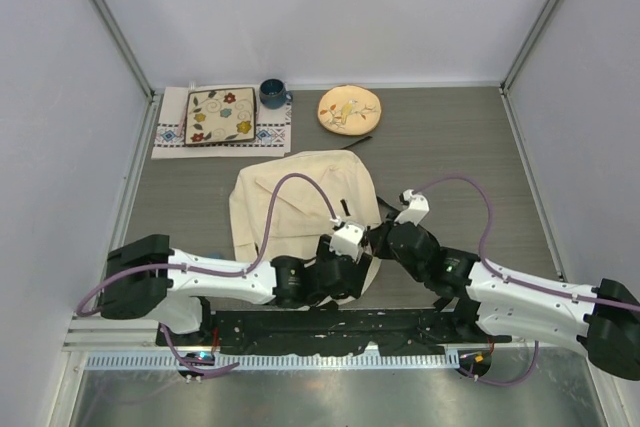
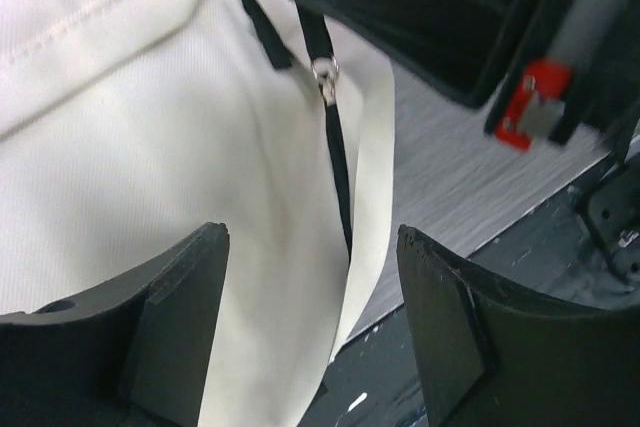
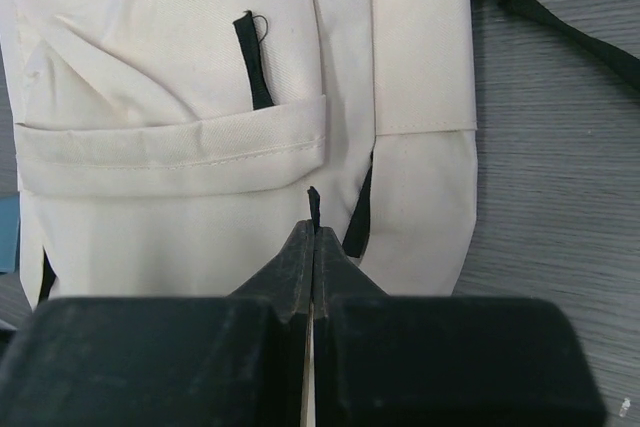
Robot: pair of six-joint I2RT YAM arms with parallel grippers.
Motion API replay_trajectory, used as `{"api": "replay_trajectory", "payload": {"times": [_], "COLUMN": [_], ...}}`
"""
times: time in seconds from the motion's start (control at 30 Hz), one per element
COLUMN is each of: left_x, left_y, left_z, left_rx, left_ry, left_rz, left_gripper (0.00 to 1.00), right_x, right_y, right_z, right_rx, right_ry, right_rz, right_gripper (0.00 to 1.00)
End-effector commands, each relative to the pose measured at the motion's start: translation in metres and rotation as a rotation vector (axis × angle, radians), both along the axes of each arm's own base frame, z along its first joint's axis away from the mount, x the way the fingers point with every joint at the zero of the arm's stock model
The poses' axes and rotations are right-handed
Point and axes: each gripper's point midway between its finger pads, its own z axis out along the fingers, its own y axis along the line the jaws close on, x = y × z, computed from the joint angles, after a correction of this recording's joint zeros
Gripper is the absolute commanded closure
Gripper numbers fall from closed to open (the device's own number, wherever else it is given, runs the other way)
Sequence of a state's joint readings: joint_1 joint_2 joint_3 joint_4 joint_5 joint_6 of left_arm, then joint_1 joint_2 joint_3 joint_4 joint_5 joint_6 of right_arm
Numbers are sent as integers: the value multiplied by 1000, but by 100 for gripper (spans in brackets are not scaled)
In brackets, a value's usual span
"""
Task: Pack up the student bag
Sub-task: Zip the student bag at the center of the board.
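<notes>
The bag (image 1: 300,212) lay lengthwise ahead of me, my left hand (image 2: 310,247) spread over its near edge, right hand (image 3: 313,237) pressed together

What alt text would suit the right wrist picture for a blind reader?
A shut black gripper pinches a thin black tab over a cream backpack lying on a grey table. A black strap trails top right.

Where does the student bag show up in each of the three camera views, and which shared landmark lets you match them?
Top external: the student bag lies in the middle of the grey table.
Left wrist: its cream fabric fills the upper left.
Right wrist: it covers the upper left and centre.
Shared landmark: the grey table surface beside the bag, at right in both wrist views.
</notes>
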State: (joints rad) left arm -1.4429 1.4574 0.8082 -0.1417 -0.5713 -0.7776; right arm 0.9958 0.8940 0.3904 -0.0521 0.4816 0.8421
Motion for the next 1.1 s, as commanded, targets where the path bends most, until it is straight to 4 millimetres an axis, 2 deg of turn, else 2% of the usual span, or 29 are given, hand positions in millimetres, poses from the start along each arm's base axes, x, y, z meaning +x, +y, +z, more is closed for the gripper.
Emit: {"api": "replay_trajectory", "payload": {"times": [0.0, 0.13, 0.33, 0.47, 0.53, 0.57, 0.67, 0.83, 1.07], "left_x": [20, 19, 17, 20, 21, 22, 22, 12, -6], "left_y": [-26, -37, -51, -51, -50, -49, -46, -42, -36], "left_z": [31, 29, 22, 19, 20, 21, 23, 21, 37], "left_rx": [-116, -131, -136, -140, -140, -136, -134, -159, -172], "left_ry": [-30, -14, 11, 16, 11, 10, 5, 26, 4], "left_rz": [13, -27, -53, -36, -28, -27, -26, -67, -152], "left_gripper": [30, 34, 47, 71, 79, 86, 100, 100, 100], "right_x": [4, 3, 2, 2, 1, 2, 2, 3, 11], "right_y": [-7, -11, -15, -16, -16, -16, -16, -12, -8], "right_z": [8, 8, 7, 8, 6, 6, 5, 0, -7], "right_rx": [12, 10, 10, 15, 9, 9, 6, -17, -78], "right_ry": [-31, -36, -37, -40, -37, -37, -37, -22, -6], "right_rz": [-45, -47, -57, -59, -59, -60, -58, -53, -67], "right_gripper": [99, 99, 99, 99, 99, 99, 99, 99, 99]}}
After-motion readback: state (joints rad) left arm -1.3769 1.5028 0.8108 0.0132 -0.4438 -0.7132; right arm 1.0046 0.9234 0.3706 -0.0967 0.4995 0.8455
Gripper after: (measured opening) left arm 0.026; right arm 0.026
